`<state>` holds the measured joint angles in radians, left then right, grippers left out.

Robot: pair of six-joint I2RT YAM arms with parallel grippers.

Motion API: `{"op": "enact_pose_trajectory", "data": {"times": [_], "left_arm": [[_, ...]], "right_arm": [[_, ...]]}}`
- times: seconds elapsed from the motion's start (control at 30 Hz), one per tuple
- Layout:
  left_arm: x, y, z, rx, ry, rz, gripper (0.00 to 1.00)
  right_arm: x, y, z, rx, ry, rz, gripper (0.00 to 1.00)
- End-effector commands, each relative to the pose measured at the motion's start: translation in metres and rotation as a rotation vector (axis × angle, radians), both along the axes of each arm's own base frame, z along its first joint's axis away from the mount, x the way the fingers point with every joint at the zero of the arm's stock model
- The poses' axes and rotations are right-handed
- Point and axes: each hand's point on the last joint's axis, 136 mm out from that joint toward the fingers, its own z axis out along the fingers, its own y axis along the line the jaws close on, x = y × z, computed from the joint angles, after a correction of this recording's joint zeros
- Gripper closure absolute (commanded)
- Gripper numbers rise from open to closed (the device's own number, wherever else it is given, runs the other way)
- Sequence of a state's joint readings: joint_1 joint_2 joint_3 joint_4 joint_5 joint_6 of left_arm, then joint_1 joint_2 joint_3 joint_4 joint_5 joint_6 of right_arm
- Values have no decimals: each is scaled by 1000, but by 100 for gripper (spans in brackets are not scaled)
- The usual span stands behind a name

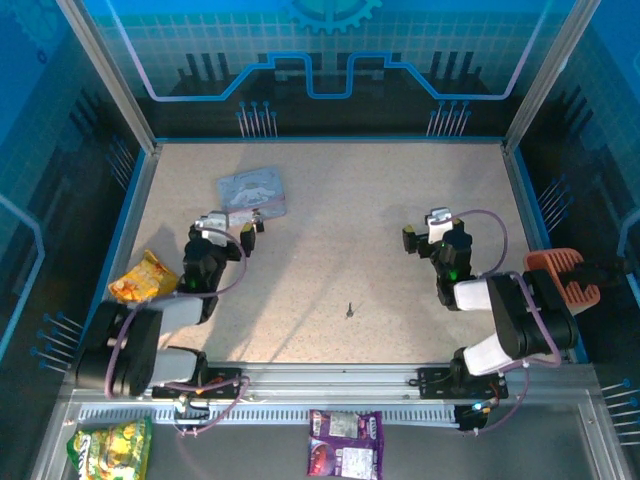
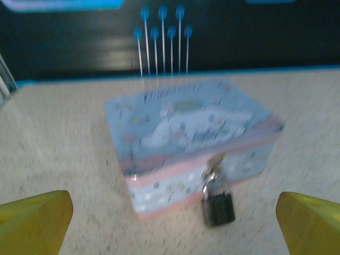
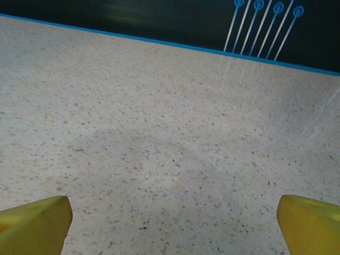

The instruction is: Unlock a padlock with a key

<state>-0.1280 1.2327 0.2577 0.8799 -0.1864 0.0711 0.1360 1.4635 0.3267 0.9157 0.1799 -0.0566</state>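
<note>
Two wide-open, empty grippers: left gripper [image 1: 237, 226] faces the dark blocky padlock [image 2: 218, 208]; right gripper [image 1: 424, 229] should pinch the tiny dark-grey metal key [image 1: 349, 309] by its head.

Looks like a robot lab cell or demo booth to me: speckled tabletop [image 1: 330, 250] boxed in by blue walls [image 1: 400, 40] printed with gear and circuit graphics, aluminium frame posts [image 1: 105, 75] at the corners, and robot arms [image 1: 500, 320] bolted to a metal rail [image 1: 330, 378] along the near edge.
</note>
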Motion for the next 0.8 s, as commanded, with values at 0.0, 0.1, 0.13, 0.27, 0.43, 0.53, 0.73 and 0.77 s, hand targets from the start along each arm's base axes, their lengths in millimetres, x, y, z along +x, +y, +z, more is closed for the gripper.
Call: {"op": "enact_pose_trajectory", "data": {"times": [0.0,0.1,0.13,0.27,0.43,0.53,0.73,0.77], "left_arm": [[-12,-3,25,-13,7,-7,1],[-25,4,49,-118,9,41,1],[-30,6,59,-163,6,56,1],[-50,22,83,-365,25,182,1],[-84,48,89,-489,195,405,1],[-101,47,90,-506,242,401,1],[-118,15,82,-613,206,186,1],[-119,7,80,-620,216,141,1]], "right_arm": [[-7,20,37,-58,-90,78,1],[-21,39,67,-67,-148,129,0],[-27,46,79,-33,-155,156,0],[-52,66,122,118,-88,249,0],[-81,46,164,280,-21,135,0],[-103,19,164,421,25,-28,0],[-135,28,169,513,73,77,0],[-139,30,166,521,109,82,1]]}}
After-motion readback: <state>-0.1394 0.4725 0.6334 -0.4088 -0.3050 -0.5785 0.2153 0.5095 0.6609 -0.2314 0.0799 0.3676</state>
